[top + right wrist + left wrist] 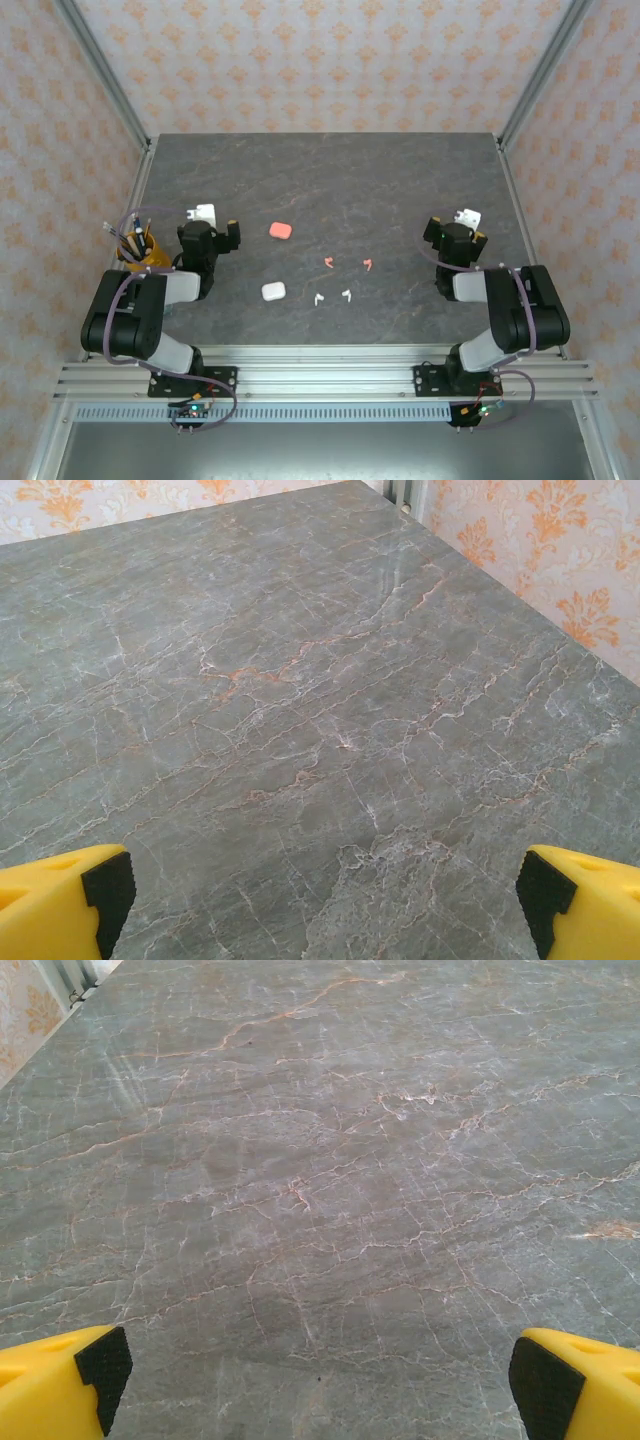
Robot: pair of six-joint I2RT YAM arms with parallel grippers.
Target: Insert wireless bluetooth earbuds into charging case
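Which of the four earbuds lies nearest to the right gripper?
The right-hand coral-pink earbud; the other coral-pink earbud and both white earbuds lie farther left.

**Top external.** You set this one high above and behind the arm bases [195, 380], pitched steeply down and forward. It was the farthest view, taking in the whole table [400, 180] from near edge to far edge, plus the patterned walls [320, 60].

**Left wrist.** It rode low and close over the table's left side and faced the far-left corner. The left gripper [318, 1385] put yellow fingers [55, 1385] in both bottom corners.

**Right wrist.** It sat equally low on the right side and faced the far-right corner past the right gripper [320, 900].

**Overlap.** Each wrist view shared bare tabletop with the top view. Whether the two wrist views overlapped could not be told.
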